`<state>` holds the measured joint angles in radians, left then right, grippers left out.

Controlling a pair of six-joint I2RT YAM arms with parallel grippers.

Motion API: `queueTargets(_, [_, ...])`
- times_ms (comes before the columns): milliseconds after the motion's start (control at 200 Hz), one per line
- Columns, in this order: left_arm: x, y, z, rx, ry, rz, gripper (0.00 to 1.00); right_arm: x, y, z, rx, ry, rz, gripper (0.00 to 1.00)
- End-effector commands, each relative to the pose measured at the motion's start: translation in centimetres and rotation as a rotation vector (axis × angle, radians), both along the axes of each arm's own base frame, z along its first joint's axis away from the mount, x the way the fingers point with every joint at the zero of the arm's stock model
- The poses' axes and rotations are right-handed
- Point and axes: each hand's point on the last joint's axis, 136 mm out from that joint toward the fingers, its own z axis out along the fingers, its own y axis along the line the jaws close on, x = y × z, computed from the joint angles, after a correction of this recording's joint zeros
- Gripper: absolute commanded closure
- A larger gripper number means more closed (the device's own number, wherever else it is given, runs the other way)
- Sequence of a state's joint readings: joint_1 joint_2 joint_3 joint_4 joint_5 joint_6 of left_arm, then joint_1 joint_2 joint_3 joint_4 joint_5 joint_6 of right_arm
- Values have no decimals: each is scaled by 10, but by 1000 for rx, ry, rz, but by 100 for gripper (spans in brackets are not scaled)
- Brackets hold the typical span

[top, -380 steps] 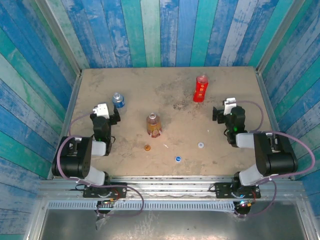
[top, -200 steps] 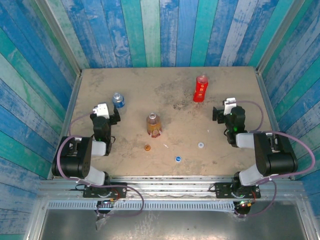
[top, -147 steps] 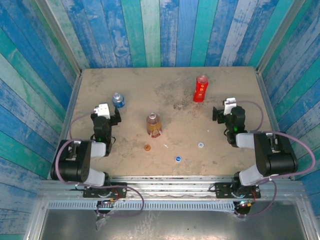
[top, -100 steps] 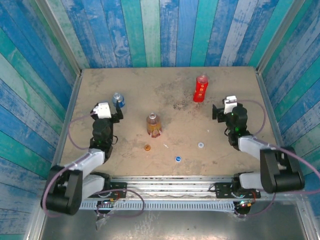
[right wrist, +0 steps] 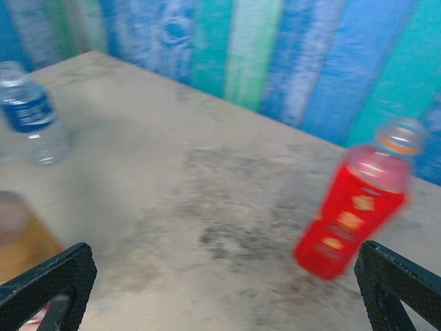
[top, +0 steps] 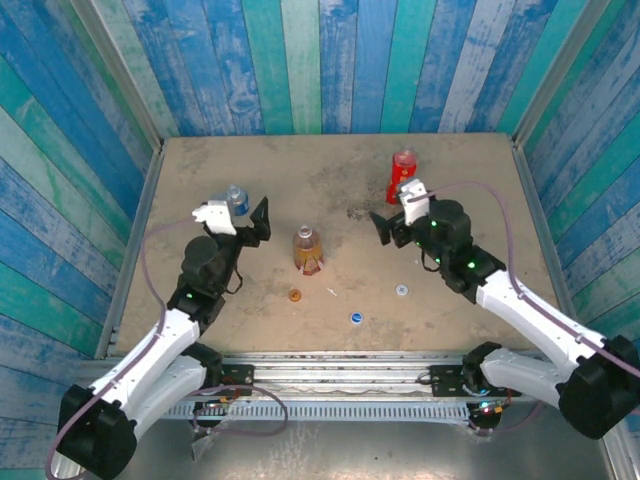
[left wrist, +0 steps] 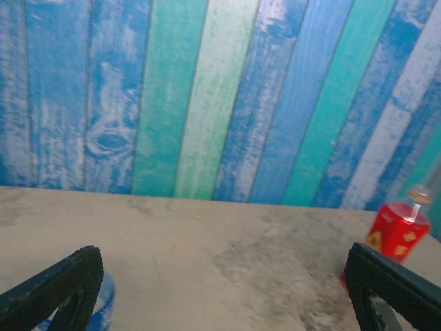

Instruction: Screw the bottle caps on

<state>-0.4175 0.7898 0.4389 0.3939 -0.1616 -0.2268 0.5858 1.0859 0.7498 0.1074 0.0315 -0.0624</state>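
Top external: three bottles stand upright and well apart on the table. The amber bottle is at centre, the red bottle far right, the clear bottle far left. The orange cap, white cap and blue cap lie loose on the near side, between the arms. I judge that no cap is fitted yet.

The left gripper hangs near the clear bottle and the right gripper just in front of the red one. Both have their jaws spread wide and grasp nothing. I read this as a ready pose for a pick. The right wrist covers the red bottle's base, and the left wrist overlaps the clear bottle.

Left wrist: the fingers sit at the frame's lower corners with bare table between them. The clear bottle is mostly behind the left finger. The red bottle sits at the right edge, with its neck too faint to judge.

Right wrist: the fingers are likewise wide apart and empty. The picture is blurred. The amber bottle is cut off at the lower left, so I cannot make out the bottle mouths.
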Motion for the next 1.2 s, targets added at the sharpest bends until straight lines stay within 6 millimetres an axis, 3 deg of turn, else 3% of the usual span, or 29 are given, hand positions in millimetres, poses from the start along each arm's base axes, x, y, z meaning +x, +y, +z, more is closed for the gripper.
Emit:
queueTargets(0, [-14,-20,-20,44,163,-136,6,-28,44,-23,-25,160,153,1])
queueTargets(150, [-34,-28,-29,226,207,-241,6,-40,99,-25,-55,200,260,14])
queueTargets(250, [-43,-26,-36,255,239,-255,6,-42,132,-28,-71,223,305,24])
queueTargets(456, [-68,-23,-47,257,228,-297,6,-36,174,-40,-60,281,355,33])
queueTargets(676, [-89,-36,-50,285,133,-418,6,-24,188,-51,-81,294,350,43])
queueTargets(806, [-96,-43,-54,295,78,-473,6,-19,188,-55,-98,291,334,56])
queueTargets(1011, [-94,-49,-57,299,53,-501,6,-20,186,-60,-116,297,331,70])
queueTargets(1196, [-91,-66,-50,215,45,-581,6,-20,184,-58,-116,295,326,72])
